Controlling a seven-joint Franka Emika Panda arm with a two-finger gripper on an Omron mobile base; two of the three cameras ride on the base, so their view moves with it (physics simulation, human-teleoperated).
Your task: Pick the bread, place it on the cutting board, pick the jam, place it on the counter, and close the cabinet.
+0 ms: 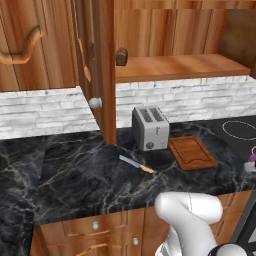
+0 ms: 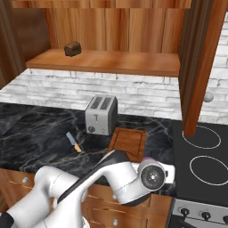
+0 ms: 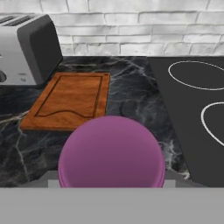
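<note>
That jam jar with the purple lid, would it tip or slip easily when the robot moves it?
The jam looks squat with a wide lid, so it probably resists tipping. Its smooth rounded sides may slip in a loose grip. Laid sideways, it would likely roll on the counter.

Toaster (image 1: pixel 150 127), knife (image 1: pixel 136 164), stovetop (image 2: pixel 200 153)

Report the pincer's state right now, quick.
Pincer: closed on the jam jar, its purple lid right at the fingers, low over the black marble counter beside the cutting board.
</note>
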